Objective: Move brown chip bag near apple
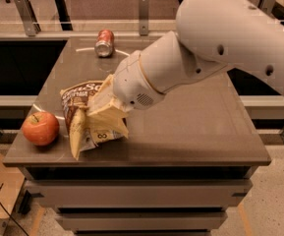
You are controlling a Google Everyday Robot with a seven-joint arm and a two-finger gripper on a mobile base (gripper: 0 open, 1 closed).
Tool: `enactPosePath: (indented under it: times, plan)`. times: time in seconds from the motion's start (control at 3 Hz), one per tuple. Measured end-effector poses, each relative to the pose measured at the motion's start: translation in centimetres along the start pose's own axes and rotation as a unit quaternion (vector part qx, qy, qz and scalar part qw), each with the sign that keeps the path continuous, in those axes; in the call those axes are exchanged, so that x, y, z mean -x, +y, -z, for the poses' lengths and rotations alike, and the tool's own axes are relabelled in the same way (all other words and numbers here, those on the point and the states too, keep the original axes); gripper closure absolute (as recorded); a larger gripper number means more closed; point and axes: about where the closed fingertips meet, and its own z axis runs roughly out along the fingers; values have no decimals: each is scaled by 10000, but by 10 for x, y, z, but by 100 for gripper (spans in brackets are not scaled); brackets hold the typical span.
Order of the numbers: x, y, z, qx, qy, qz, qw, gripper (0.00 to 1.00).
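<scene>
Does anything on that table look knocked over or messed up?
Yes. The red can lies on its side at the back of the table. The chip bag, beside the apple, is crumpled and tilted where the hand is releasing it.

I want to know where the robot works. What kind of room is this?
Probably a robot test lab: a plain counter, metal posts behind it, and the claw releasing the brown chip bag near an apple.
</scene>
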Motion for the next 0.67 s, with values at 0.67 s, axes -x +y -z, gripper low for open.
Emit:
enactPosePath:
  times: [0.67]
  plan:
    - [4,2,0,-5,9,44,10000,0]
